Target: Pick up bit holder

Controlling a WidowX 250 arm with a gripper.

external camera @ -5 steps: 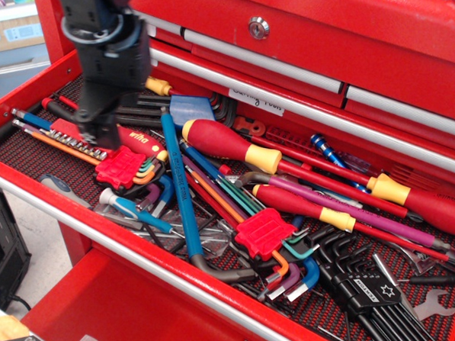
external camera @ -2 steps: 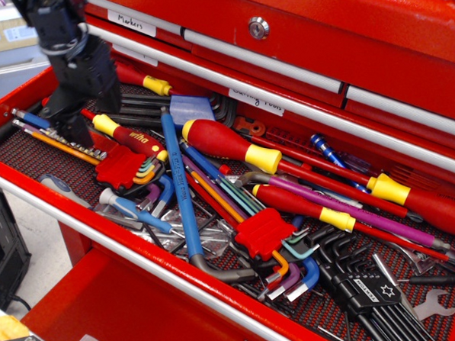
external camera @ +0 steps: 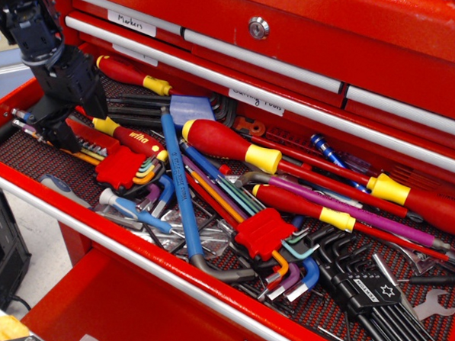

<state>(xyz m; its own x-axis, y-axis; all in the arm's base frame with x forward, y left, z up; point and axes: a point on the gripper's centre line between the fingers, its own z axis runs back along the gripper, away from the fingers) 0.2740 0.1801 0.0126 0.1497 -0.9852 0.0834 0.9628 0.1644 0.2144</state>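
Observation:
The bit holder (external camera: 90,142) is a flat red strip lying at the left end of the open drawer, angled down to the right. Only its right part shows; my gripper hides its left end and most of the silver bits. My black gripper (external camera: 50,134) comes down from the upper left, right over the strip's left end. Its fingers look spread on either side of the strip, low and near the drawer mat. I cannot tell whether they touch the strip.
A red hex-key clip (external camera: 121,167) lies just right of the strip, and a red-and-yellow screwdriver (external camera: 130,139) lies just behind it. A long blue hex key (external camera: 177,187), a second clip (external camera: 264,232) and black keys (external camera: 366,288) fill the drawer. The drawer's front rail (external camera: 131,253) is below.
My gripper has moved left and down, from above the middle of the strip to its left end. The strip has not moved.

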